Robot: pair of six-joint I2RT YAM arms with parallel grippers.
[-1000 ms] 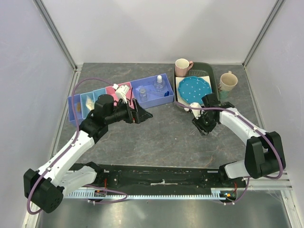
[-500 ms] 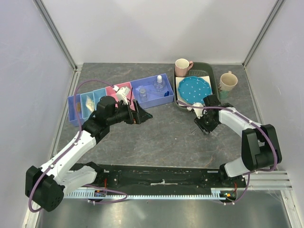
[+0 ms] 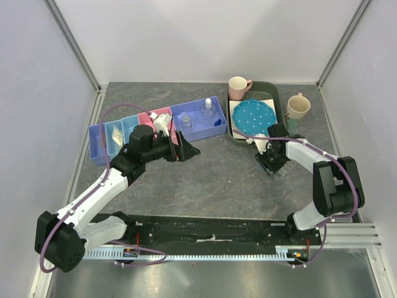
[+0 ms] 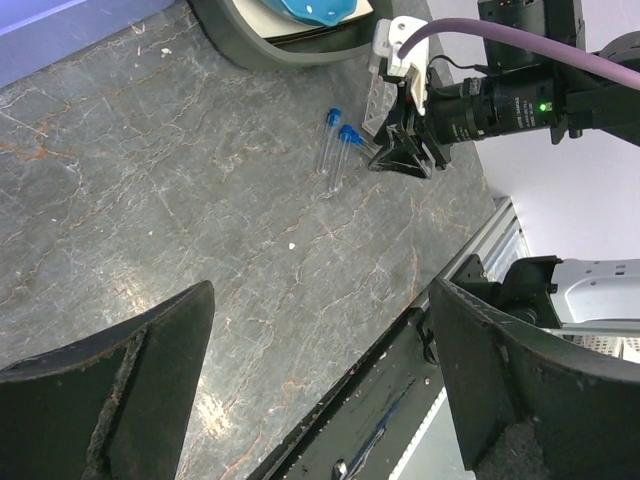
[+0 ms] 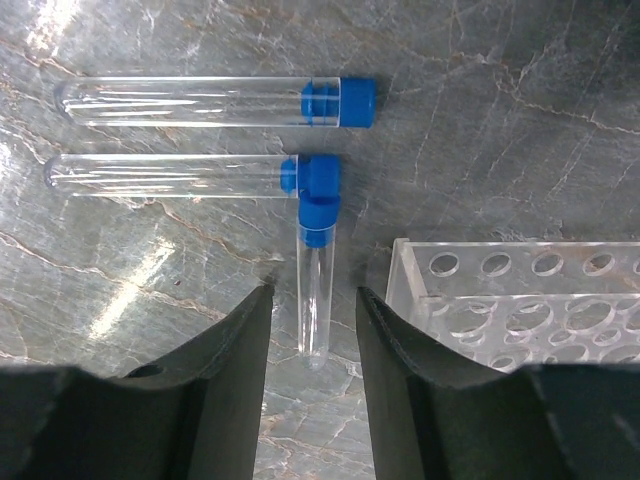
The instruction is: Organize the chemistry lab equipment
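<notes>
Blue-capped vials (image 5: 215, 101): three show past the parted right gripper (image 5: 313, 293), two past the spread left gripper (image 4: 320, 290).

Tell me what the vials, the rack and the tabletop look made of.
Vials: clear, glossy glass or hard plastic; the tabletop shows through them. Caps: matte blue, likely plastic. Rack: clear rigid plastic, probably acrylic, with round holes and bright edges. Tabletop: grey veined stone look, slightly glossy; possibly printed.

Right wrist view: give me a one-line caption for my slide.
Open right gripper straddles one blue-capped vial; two more lie beside it, next to the clear tube rack.
</notes>
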